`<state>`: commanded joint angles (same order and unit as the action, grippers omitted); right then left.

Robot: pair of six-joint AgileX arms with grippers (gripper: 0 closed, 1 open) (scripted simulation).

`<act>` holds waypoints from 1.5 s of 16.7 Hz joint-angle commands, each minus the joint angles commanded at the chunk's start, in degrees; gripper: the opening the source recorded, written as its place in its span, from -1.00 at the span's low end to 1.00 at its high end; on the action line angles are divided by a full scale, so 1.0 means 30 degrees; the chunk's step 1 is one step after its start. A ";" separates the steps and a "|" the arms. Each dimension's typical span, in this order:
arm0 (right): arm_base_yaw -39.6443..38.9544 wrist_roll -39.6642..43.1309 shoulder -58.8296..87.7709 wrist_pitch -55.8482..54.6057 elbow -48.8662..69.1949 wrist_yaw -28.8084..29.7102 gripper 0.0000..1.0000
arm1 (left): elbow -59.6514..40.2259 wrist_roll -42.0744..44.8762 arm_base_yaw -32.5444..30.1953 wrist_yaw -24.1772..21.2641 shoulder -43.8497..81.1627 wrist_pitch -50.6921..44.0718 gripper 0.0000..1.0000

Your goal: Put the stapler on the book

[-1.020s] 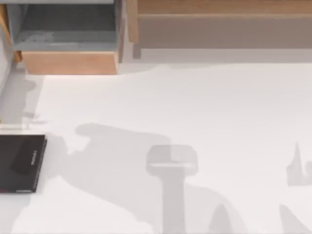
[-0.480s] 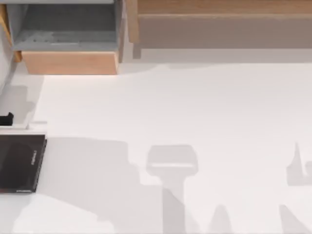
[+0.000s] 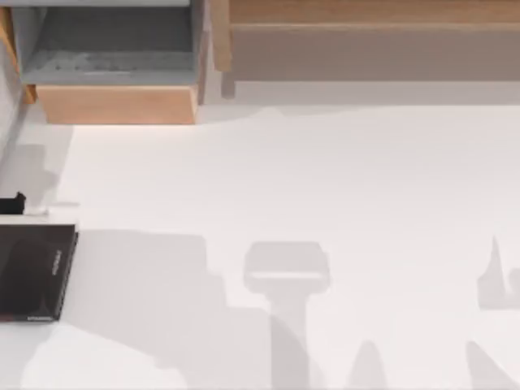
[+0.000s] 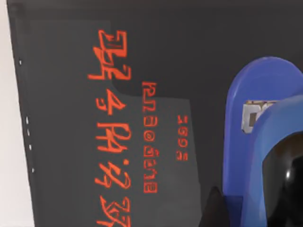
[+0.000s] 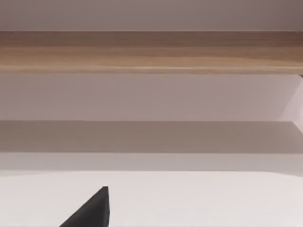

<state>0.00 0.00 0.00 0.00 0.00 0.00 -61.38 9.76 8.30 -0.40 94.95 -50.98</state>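
A small black piece (image 3: pixel 12 203) at the counter's (image 3: pixel 325 179) left edge is sitting slightly nearer the book (image 3: pixel 32 272) than half a second ago. The blue stapler (image 4: pixel 246 142) is showing over the book's cover beside the left pincer (image 4: pixel 215 213); I cannot tell whether that pincer is gripping it. The right pincer (image 5: pixel 94 210) is idling, facing a wooden shelf (image 5: pixel 151 52), and its state is equally unclear. Releasing too near the cover's edge is risking a tumble onto the counter.

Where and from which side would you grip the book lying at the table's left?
The book lies flat and thin on the table, so coming straight down offers nothing to pinch. Likely best: come in low from the top view's right onto the lettered long edge, which faces open tabletop, and pinch cover to underside there.
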 joint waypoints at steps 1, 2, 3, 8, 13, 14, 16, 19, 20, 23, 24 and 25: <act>0.0000 0.0000 0.0000 0.0000 0.0000 0.0000 1.00 | 0.0254 -0.0013 0.0015 0.0002 0.0141 0.0246 -1.00; 0.0000 0.0000 0.0000 0.0000 0.0000 0.0000 1.00 | 0.0518 -0.0022 0.0019 0.0001 0.0317 0.0577 -1.00; 0.0000 0.0000 0.0000 0.0000 0.0000 0.0000 1.00 | 0.0749 -0.0026 0.0008 -0.0004 0.0508 0.0966 -1.00; 0.0000 0.0000 0.0000 0.0000 0.0000 0.0000 1.00 | 0.1067 -0.0006 -0.0087 -0.0027 0.0977 0.2178 -1.00; 0.0000 0.0000 0.0000 0.0000 0.0000 0.0000 1.00 | 0.1067 -0.0006 -0.0087 -0.0027 0.0977 0.2178 -0.55; 0.0000 0.0000 0.0000 0.0000 0.0000 0.0000 1.00 | 0.1067 -0.0006 -0.0087 -0.0027 0.0977 0.2178 -0.40; 0.0000 0.0000 0.0000 0.0000 0.0000 0.0000 1.00 | 0.1067 -0.0006 -0.0087 -0.0027 0.0977 0.2178 -0.10; 0.0000 0.0000 0.0000 0.0000 0.0000 0.0000 1.00 | 0.1067 -0.0006 -0.0087 -0.0027 0.0977 0.2178 0.36; 0.0000 0.0000 0.0000 0.0000 0.0000 0.0000 1.00 | 0.1067 -0.0006 -0.0087 -0.0027 0.0977 0.2178 0.51; 0.0000 0.0000 0.0000 0.0000 0.0000 0.0000 1.00 | 0.1067 -0.0006 -0.0087 -0.0027 0.0977 0.2178 0.96; 0.0000 0.0000 0.0000 0.0000 0.0000 0.0000 1.00 | 0.1067 -0.0006 -0.0087 -0.0027 0.0977 0.2178 1.00; 0.0000 0.0000 0.0000 0.0000 0.0000 0.0000 1.00 | 0.1067 -0.0006 -0.0087 -0.0027 0.0977 0.2178 1.00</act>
<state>0.00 0.00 0.00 0.00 0.00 0.00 -58.18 9.74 8.04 -0.48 97.88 -44.45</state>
